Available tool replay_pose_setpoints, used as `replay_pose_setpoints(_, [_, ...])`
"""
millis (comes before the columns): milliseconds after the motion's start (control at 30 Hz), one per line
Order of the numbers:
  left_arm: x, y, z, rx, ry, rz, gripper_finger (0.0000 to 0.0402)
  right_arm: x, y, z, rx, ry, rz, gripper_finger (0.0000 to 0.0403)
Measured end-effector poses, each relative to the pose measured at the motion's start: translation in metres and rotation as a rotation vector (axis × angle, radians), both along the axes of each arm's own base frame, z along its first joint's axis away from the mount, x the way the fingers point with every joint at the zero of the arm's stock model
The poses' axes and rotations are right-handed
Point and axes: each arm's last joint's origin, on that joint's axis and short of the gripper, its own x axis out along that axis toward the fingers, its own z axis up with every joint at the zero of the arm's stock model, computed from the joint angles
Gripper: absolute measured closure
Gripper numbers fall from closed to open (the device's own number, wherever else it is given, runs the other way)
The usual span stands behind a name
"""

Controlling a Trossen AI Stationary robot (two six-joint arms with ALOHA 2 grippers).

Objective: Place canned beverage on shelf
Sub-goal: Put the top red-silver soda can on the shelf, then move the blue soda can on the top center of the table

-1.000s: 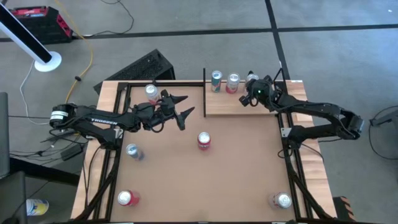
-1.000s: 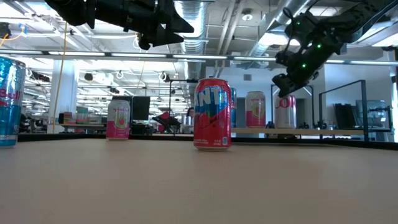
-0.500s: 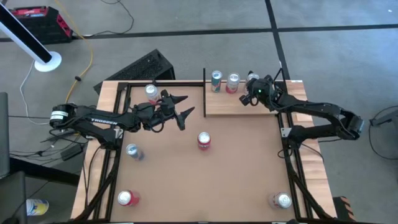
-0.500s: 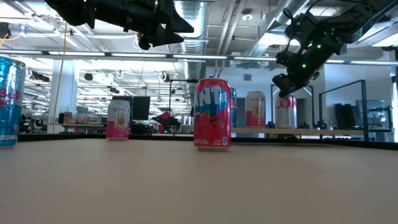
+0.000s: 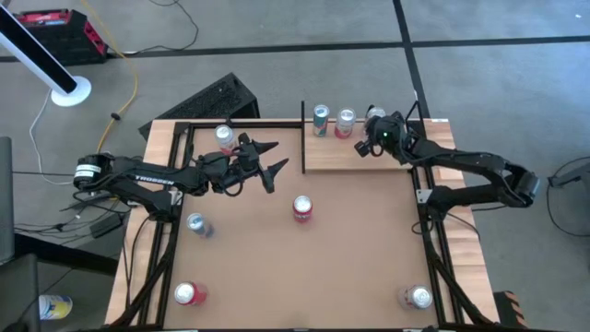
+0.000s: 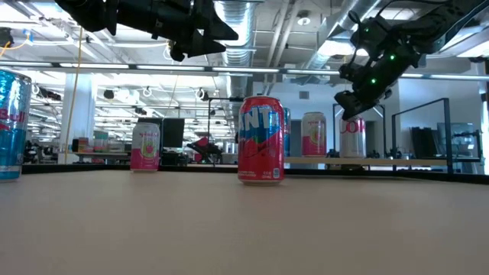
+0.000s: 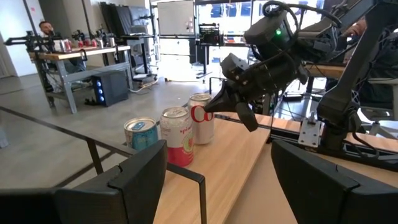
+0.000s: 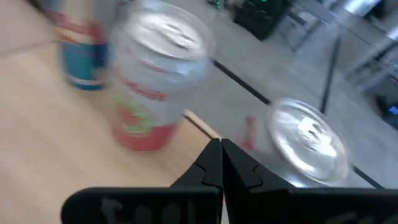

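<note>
Right hand (image 5: 371,128), fingers together, hovers just beside white can (image 7: 200,117) on shelf (image 5: 396,155).

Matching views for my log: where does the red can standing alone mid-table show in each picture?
High view: red can at table centre, below the shelf.
Low view: centre foreground, largest can fully in view.
Left wrist view: not in it.
Right wrist view: not in it.
Shared landmark: the shelf, pale plank behind the can in low view.

three cans (image 5: 345,122) on shelf (image 5: 332,157), back right

Shelf (image 7: 230,158) pale grained wood; cans (image 7: 177,135) glossy metal.
</note>
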Motion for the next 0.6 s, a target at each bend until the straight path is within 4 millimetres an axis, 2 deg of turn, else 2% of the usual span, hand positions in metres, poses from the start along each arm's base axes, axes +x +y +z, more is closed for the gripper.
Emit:
replay_pose_setpoints(167, [0.000, 0.000, 0.000, 0.000, 0.001, 0.000, 0.0130, 0.008, 0.020, 0.011, -0.042, -0.024, 0.110, 0.0382])
replay_pose_setpoints(400, [-0.003, -0.001, 0.000, -0.005, 0.039, -0.022, 0.0130, 0.013, 0.058, 0.026, -0.111, -0.003, 0.291, 0.0382])
replay_pose_setpoints(600, [-0.024, -0.003, 0.024, -0.157, 0.181, -0.018, 0.0130, 0.019, 0.081, 0.030, -0.160, 0.034, 0.433, 0.0382])
